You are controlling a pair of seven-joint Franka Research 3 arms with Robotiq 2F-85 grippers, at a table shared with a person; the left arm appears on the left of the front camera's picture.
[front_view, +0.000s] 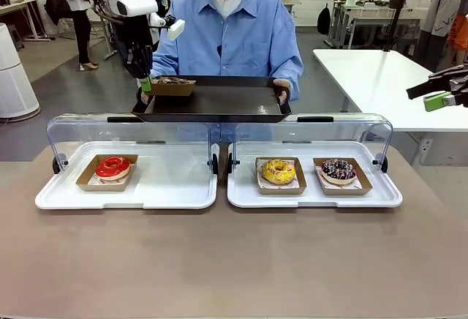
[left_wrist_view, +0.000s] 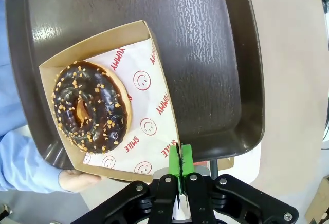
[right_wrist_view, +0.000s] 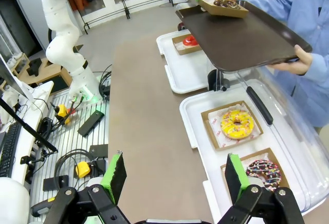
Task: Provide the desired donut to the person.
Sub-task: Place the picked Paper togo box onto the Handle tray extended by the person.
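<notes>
Left gripper is pinched narrow on the wall of the cardboard box holding the chocolate nut donut. The box sits at a corner of the brown serving tray held by the person. Likely the release step: open fully and lift straight off without dragging the box, since the hand-held tray may wobble. Right gripper is wide, empty and well aside.

On the tan table are two white display trays with lids up, holding a red donut, a yellow donut and a sprinkled donut. A white table stands behind.
</notes>
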